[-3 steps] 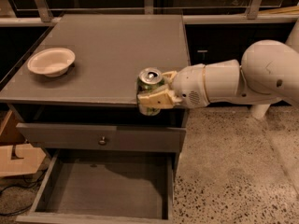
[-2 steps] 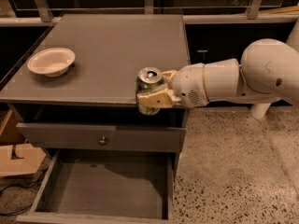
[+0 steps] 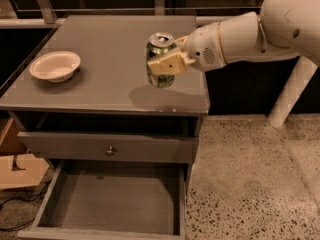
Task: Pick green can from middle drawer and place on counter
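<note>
Reaching out approx level, arm's hand (image 3: 167, 65) clamped on green can (image 3: 159, 49), hovering over counter (image 3: 100, 44) nr front edge.

Raised hand (image 3: 161, 65) gripping green can (image 3: 160, 45), arm (image 3: 235, 36) outstretched

The one camera is looking down from above and in front of the cabinet, facing its drawer fronts from close by. The counter (image 3: 100, 44) is filling the upper half of the view, and the open middle drawer (image 3: 115, 204) is running off the bottom edge. The arm is extending in from the right edge, its gripper (image 3: 162, 66) clasping the green can (image 3: 161, 81) over the counter's right part, near the centre of the view.
</note>
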Controlling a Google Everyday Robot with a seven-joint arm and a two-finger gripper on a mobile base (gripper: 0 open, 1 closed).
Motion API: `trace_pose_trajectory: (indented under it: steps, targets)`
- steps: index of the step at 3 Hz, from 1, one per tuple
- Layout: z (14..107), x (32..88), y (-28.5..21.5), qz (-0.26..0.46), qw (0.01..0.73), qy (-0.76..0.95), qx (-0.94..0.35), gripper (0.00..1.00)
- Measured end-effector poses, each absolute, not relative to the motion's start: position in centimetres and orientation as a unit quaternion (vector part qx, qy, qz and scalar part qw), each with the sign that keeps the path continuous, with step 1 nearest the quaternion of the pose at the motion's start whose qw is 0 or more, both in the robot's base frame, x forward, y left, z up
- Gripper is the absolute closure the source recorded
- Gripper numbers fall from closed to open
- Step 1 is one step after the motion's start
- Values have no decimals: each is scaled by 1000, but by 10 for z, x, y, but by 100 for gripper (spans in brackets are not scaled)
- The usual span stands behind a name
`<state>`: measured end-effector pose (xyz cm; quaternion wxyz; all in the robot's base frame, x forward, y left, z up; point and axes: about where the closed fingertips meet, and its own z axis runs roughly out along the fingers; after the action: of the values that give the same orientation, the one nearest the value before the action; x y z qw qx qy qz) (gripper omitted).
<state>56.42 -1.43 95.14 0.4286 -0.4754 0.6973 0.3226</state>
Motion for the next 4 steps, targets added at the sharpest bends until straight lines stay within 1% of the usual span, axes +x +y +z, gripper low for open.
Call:
trace_pose_trajectory:
  steps: [2,3,4]
  targets:
    - [964,577,-6,330,433,692,-474,100]
    - [972,593,9,349,426,682,-482,100]
    - [986,606,40,365,424,662,-499,100]
